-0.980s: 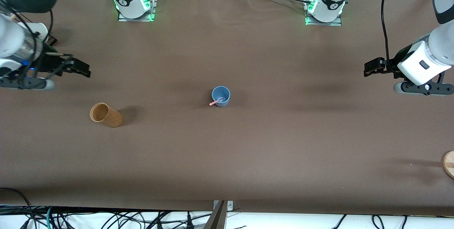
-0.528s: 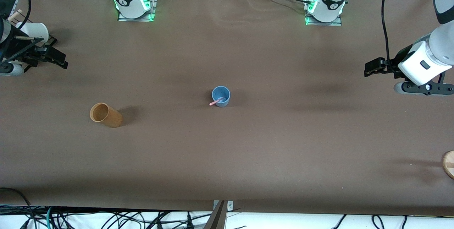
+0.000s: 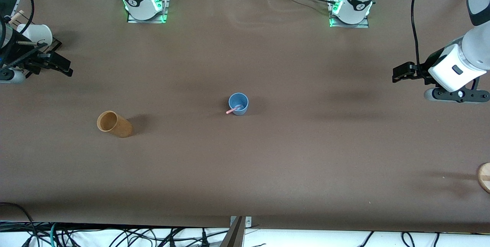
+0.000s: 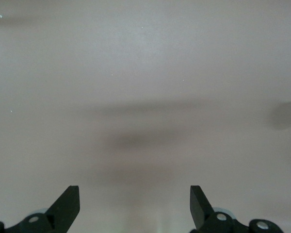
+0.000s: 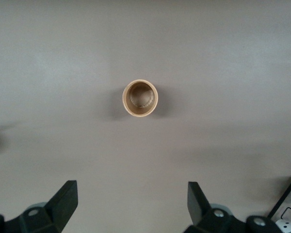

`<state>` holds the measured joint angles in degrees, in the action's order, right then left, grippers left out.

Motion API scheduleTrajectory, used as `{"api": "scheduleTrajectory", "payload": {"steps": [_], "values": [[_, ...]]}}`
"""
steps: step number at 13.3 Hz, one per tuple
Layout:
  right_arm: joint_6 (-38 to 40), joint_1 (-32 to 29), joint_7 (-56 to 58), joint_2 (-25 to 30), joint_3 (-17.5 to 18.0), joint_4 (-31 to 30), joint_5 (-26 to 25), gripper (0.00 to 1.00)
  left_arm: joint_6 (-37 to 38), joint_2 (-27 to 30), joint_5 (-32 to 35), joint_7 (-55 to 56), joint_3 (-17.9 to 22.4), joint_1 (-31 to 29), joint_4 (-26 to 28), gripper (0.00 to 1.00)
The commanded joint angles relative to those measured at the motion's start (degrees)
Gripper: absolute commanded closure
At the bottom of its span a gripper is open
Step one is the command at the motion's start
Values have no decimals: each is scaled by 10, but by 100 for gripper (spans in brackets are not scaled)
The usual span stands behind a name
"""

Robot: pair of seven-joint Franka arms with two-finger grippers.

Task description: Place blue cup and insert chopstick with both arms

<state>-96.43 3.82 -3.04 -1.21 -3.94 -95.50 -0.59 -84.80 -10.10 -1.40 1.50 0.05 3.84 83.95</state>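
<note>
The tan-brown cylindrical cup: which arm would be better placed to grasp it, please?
Right. The tan-brown cylindrical cup sits toward the right arm's end, where the right claw hangs; the left claw waits over the left arm's end.

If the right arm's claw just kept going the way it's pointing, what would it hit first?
Probably just the brown table. The right gripper, fingers open, looks down at it, with the tan cup upright ahead of the fingers. It might meet that cup instead; depth is unclear.
</note>
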Motion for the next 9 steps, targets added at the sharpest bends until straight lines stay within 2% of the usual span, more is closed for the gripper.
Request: {"api": "scheduleTrajectory", "payload": {"steps": [1, 9], "values": [[-13, -7, 0, 5, 10, -9, 2, 0, -3, 4, 7, -12, 0, -1, 3, 0], [-12, -3, -2, 2, 11, -5, 2, 0, -4, 4, 7, -12, 0, -2, 3, 0]]}}
